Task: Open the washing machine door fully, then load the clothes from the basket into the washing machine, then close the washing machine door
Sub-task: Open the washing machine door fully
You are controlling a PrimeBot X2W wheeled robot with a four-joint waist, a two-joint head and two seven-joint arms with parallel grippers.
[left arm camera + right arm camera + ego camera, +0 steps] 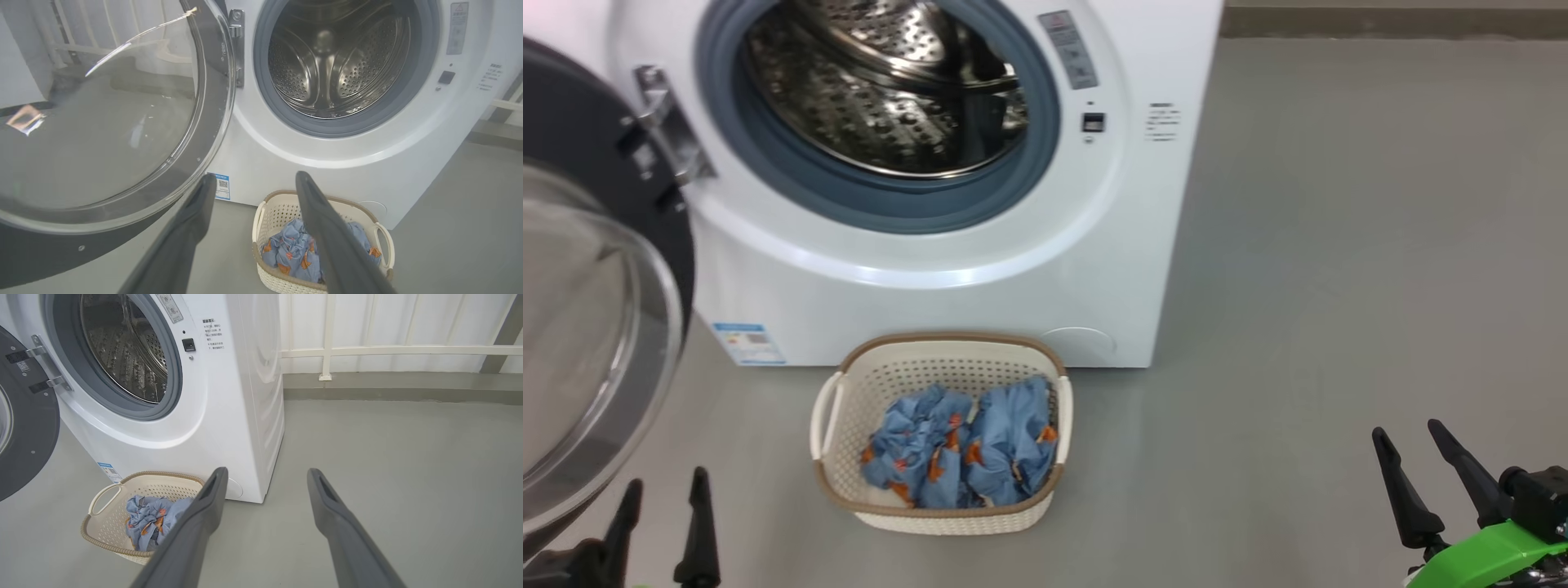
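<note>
Grey smooth floor [1339,286] runs under everything, and on it stands the large white front-loading washing machine [931,302], its perforated steel drum [890,90] open to view inside the blue-grey rubber gasket [874,208]. From the head view I see the large round door with its glossy black frame and clear glass bowl [580,343] swung wide out to my left on a metal hinge [666,122]. Just in front of the machine sits the small cream-white perforated plastic basket with a brown woven-look rim [947,339]. The light-blue garments with orange-red patches [964,445] lie crumpled inside it, side by side.

The right wrist view gives me what the head view does not: the machine's side panel, and behind it a white panelled wall [388,318] with a pale rail [388,351]. The left wrist view looks straight down the drum and through the door glass.

My left gripper [666,480] sits low at the lower left, close by the door's lower rim, fingers pointing up toward the machine, spread apart and gripping nothing. My right gripper [1405,429] sits low at the lower right, well apart from the basket, over the floor, fingers likewise spread and released
</note>
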